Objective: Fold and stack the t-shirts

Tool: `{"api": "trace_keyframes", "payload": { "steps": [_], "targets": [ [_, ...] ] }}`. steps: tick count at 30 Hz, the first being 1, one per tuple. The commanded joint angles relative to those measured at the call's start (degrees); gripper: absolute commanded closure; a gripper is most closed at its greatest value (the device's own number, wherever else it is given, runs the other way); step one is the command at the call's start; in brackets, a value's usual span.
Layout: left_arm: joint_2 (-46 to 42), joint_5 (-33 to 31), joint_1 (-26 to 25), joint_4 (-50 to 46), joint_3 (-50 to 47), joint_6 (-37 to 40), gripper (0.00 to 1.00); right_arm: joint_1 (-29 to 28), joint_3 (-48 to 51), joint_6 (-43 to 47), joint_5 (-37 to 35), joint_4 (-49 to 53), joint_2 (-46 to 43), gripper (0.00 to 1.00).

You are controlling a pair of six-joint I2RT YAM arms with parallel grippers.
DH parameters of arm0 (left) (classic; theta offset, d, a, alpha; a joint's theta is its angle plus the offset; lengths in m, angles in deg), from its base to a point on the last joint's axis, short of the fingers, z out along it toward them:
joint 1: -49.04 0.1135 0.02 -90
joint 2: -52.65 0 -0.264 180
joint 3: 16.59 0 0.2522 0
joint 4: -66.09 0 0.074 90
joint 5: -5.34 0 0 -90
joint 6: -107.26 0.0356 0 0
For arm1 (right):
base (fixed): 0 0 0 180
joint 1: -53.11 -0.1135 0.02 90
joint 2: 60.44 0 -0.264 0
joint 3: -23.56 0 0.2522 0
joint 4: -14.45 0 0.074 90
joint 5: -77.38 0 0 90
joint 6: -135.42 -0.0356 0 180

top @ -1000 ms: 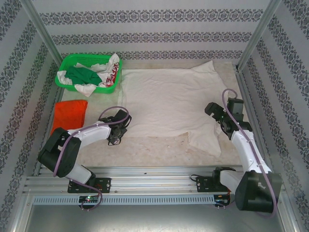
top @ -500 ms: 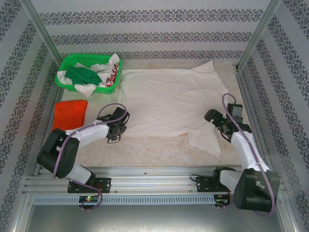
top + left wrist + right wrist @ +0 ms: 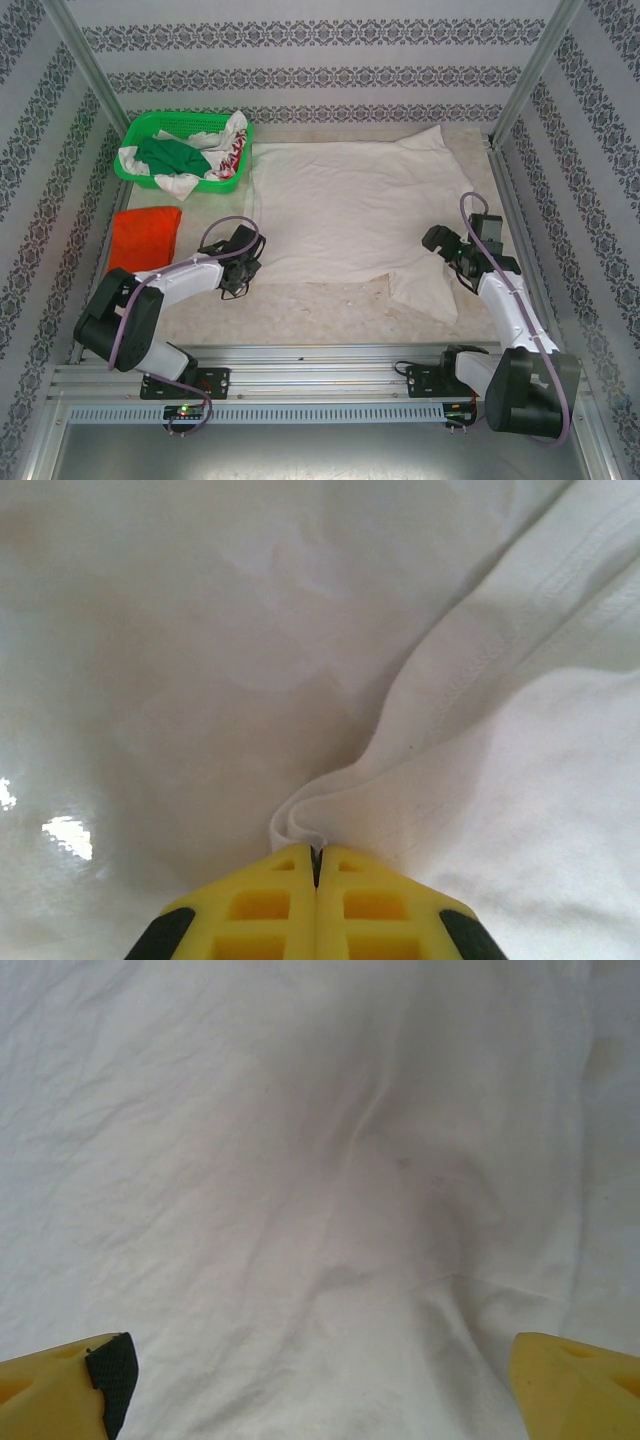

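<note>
**Near hem gripped on the left; right claw brought in open**

The cream-white t-shirt (image 3: 350, 200) is spread flat across the middle and right of the table (image 3: 320, 308). Its near-left hem is clamped in the closed left gripper (image 3: 316, 855), with a small fold bunched at the tips. Compared with a second ago, the right gripper (image 3: 320, 1380) is found shifted nearer, over the shirt's near-right part; its jaws are held wide and nothing is gripped. A second grasp is judged necessary before folding. The orange-red t-shirt (image 3: 145, 235) is laid at the left, just near of the green basket (image 3: 185, 150), and is not yet stacked upon.
</note>
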Motion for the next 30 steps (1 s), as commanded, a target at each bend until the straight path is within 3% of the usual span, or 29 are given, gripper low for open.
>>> {"api": "trace_keyframes", "payload": {
  "steps": [1, 6, 15, 20, 23, 30],
  "targets": [
    [-2.0, -0.9, 0.8, 1.4, -1.5, -0.2, 1.00, 0.8, -0.5, -0.3, -3.2, 3.6, -2.3, 0.11],
    [-4.0, -3.1, 1.0, 0.6, -1.7, 0.5, 1.00, 1.1, 1.2, -2.6, -2.9, 8.4, -2.2, 0.32],
    [-4.2, -4.7, 1.3, -0.4, -1.4, 1.4, 1.00, 1.1, 6.0, -8.1, 1.7, 10.0, -4.5, 0.50],
    [-4.7, -4.8, 1.7, -0.7, -1.6, 1.6, 1.00, 1.1, 5.4, -7.5, 0.2, 8.9, -0.5, 0.51],
    [-5.1, -4.9, 1.8, -0.7, -2.0, 1.5, 1.00, 0.7, 6.2, -9.1, 4.6, 6.6, 2.2, 0.54],
    [-5.0, -4.9, 2.1, -0.6, -2.2, 1.6, 1.00, -9.1, 8.6, -14.5, 3.3, 3.8, 5.3, 0.53]
  ]
}}
